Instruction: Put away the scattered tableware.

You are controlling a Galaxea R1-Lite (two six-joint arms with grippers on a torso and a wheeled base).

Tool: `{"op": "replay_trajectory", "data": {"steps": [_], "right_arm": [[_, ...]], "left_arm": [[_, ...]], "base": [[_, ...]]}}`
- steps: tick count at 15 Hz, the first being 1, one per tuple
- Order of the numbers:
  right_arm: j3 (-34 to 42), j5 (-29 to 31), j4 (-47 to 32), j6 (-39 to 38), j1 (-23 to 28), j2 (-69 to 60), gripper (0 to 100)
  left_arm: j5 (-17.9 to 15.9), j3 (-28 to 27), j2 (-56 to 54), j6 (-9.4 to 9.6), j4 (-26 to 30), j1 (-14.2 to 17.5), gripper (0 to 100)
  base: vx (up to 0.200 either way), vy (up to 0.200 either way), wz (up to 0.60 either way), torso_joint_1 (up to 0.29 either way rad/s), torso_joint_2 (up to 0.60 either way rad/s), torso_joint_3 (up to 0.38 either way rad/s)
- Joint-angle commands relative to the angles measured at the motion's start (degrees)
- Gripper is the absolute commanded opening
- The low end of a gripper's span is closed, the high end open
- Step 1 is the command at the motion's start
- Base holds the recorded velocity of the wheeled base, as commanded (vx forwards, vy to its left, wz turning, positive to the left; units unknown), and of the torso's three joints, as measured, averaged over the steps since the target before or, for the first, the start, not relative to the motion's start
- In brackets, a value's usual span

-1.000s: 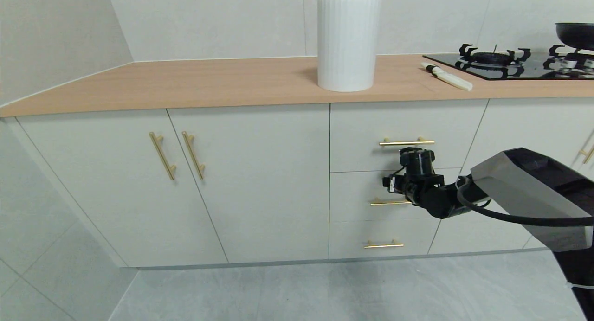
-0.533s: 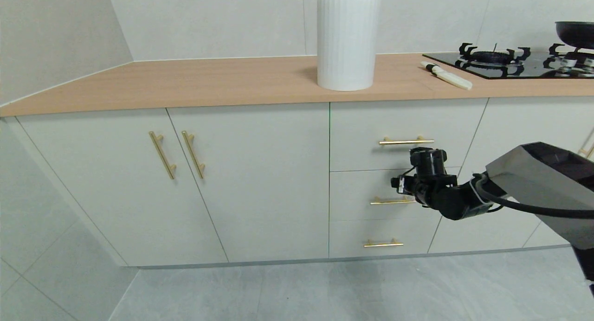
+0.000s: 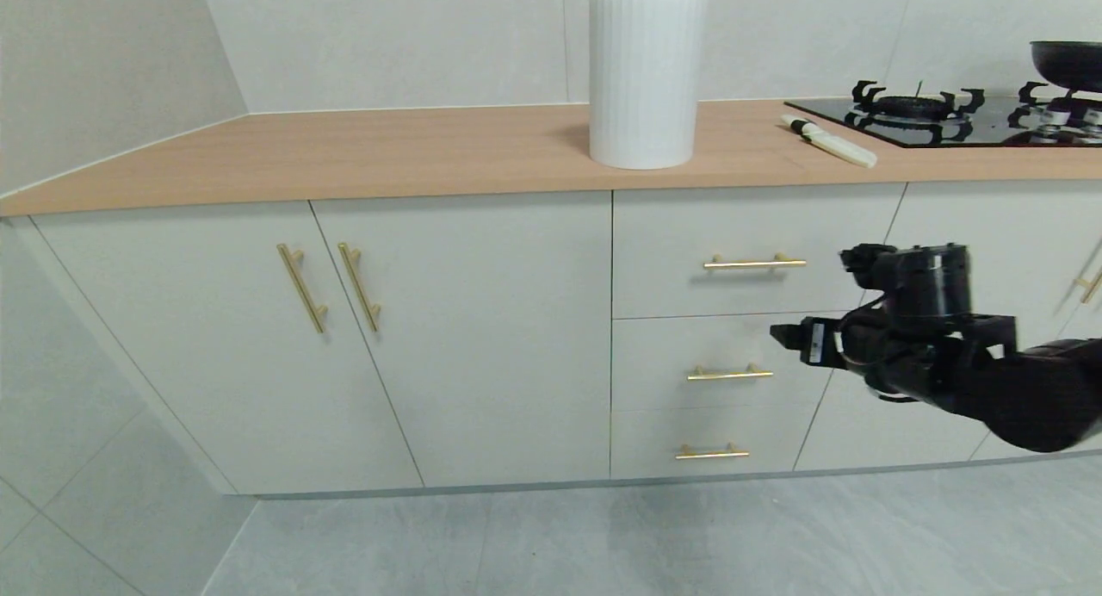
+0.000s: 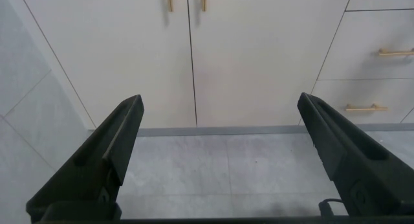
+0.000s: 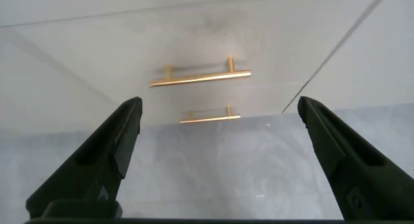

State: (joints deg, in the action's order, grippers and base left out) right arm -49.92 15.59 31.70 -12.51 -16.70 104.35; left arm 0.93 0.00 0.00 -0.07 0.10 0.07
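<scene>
Presently, item one: a pale knife with a dark band near one end, lying flat on the wooden countertop at far right, just beside the near left corner of the black hob. Left of the knife, apart from it, stands a tall white ribbed canister; a dark pan sits on the hob's far right burner. Below the counter is a stack of three drawers with brass handles, top, middle, bottom. The right gripper hangs before the middle drawer, right of its handle, touching nothing — fingers spread wide, empty. The left gripper hangs low over the grey floor, facing the cupboard doors — fingers likewise apart, empty.
</scene>
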Motion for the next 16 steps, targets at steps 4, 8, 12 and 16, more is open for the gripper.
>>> {"op": "replay_trajectory", "data": {"steps": [4, 8, 12, 16], "right_arm": [[21.36, 2.60, -0.67, 8.82, 1.67, -43.62, 100], [25.75, 2.34, -11.74, 14.44, 6.68, -65.77, 100], [25.49, 2.69, -30.55, 20.59, 6.86, -86.60, 100], [26.37, 1.72, -40.84, 24.20, 13.54, -99.87, 100]], "left_arm": [[0.04, 0.00, 0.00, -0.01, -0.01, 0.01, 100], [0.04, 0.00, 0.00, -0.01, -0.01, 0.01, 100], [0.04, 0.00, 0.00, -0.01, -0.01, 0.01, 100], [0.04, 0.00, 0.00, -0.01, -0.01, 0.01, 100]], "base": [[0.000, 0.000, 0.00, 0.000, 0.00, 0.000], [0.000, 0.000, 0.00, 0.000, 0.00, 0.000], [0.000, 0.000, 0.00, 0.000, 0.00, 0.000], [0.000, 0.000, 0.00, 0.000, 0.00, 0.000]]}}
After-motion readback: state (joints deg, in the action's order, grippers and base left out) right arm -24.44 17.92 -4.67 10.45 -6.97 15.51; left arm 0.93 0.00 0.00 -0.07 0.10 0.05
